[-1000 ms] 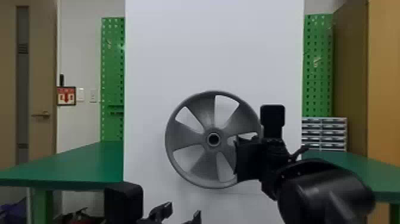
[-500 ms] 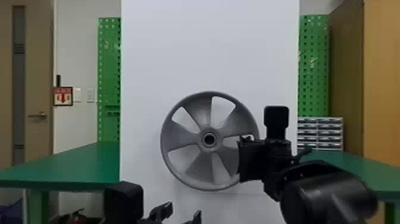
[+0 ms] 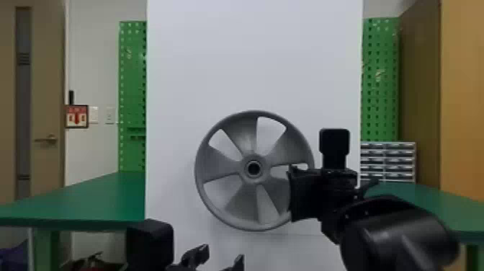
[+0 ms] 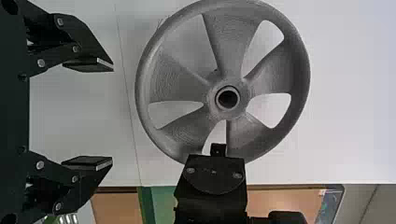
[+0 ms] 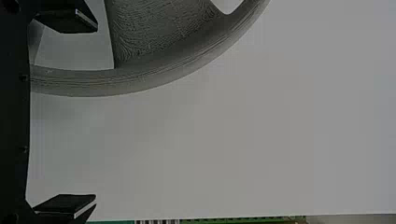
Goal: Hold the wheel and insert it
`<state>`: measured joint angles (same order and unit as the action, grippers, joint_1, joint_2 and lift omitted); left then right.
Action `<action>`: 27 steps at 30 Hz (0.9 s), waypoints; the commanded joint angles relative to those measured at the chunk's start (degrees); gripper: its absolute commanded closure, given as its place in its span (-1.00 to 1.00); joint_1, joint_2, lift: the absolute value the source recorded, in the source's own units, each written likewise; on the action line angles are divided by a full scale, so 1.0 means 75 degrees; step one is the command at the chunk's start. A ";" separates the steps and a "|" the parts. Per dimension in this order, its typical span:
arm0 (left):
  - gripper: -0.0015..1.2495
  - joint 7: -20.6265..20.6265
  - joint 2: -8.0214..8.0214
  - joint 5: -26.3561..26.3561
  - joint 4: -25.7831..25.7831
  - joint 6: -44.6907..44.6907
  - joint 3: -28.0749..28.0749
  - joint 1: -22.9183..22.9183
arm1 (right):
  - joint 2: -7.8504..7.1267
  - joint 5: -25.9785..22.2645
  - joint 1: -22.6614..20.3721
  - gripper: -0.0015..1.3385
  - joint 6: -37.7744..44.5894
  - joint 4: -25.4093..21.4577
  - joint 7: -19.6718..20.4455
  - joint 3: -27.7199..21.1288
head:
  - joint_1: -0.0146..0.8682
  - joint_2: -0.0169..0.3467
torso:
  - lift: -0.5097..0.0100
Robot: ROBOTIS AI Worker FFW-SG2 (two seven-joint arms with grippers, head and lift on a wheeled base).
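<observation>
Behind the work, per head view, note upright white panel, with green tabletop to left. Find grey wheel upright in front of panel, hub facing camera. Log right gripper at wheel's right edge, left gripper low, below wheel. Per left wrist view, record left gripper as released, fingers parted, wheel beyond. Per right wrist view, record right gripper as released, wheel rim passing between widely spread fingers. Cannot tell whether wheel touches panel.
</observation>
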<state>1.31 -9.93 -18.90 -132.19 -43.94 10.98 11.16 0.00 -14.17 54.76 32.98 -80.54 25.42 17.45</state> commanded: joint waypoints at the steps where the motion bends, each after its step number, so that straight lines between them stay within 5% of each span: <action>1: -0.15 0.0001 0.0000 0.0000 0.0000 0.0000 0.0000 0.0000 | 0.0007 0.0026 0.0000 -1.00 -0.0026 0.0005 -0.0050 -0.0006 | -0.96 -0.30 | -0.88; 27: -0.15 0.0001 0.0000 -0.0012 0.0000 0.0000 -0.0023 -0.0024 | 0.0007 -0.0033 -0.0059 -1.00 -0.0073 -0.0042 -0.0085 -0.0006 | -0.96 -0.30 | -0.88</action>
<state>1.31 -9.93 -18.99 -132.19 -43.94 10.90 11.07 0.00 -14.02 54.51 32.43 -80.51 24.94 17.15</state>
